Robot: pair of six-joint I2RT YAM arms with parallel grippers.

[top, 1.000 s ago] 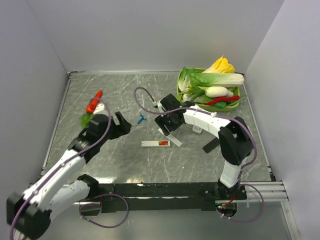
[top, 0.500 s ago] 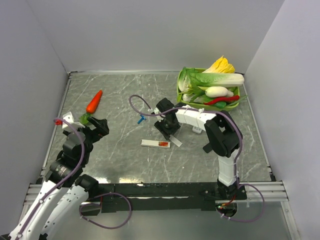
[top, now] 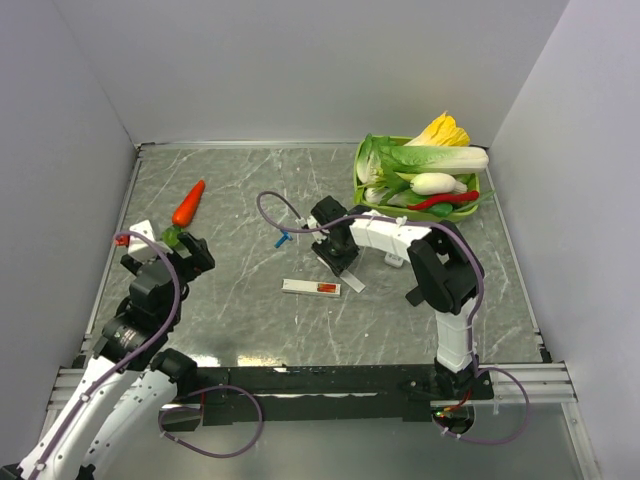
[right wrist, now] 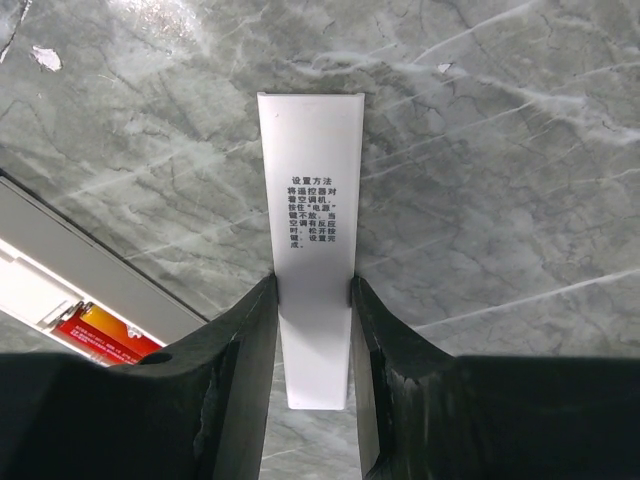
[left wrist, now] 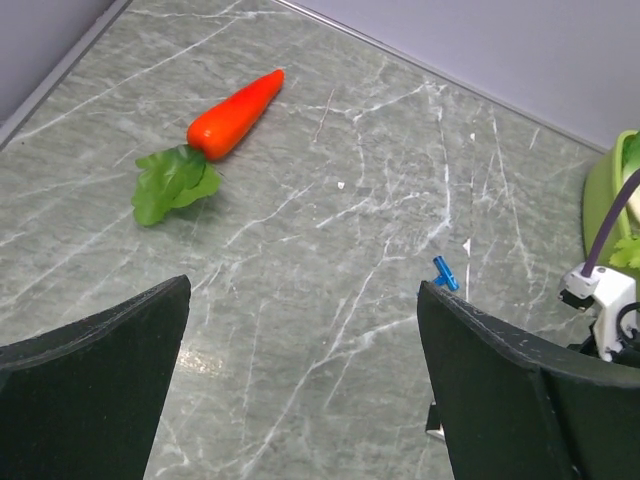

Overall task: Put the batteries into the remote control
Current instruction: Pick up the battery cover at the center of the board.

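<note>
Between the fingers of my right gripper (right wrist: 313,290) I'm pinching the back cover (right wrist: 312,200); down-left of them the remote (right wrist: 35,285) lies open, batteries (right wrist: 100,335) apparently seated, so only covering remains, my left gripper (left wrist: 302,290) spread wide, idle.

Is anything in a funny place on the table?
The carrot lies alone on the table, far from the green basket with the other vegetables. The remote has its back cover off, between the fingers of the right gripper, so its red batteries show.

remote control (top: 311,288) mid-table, back cover (right wrist: 312,250) just right of it, carrot (top: 188,203) far left, basket (top: 358,162) back right
</note>
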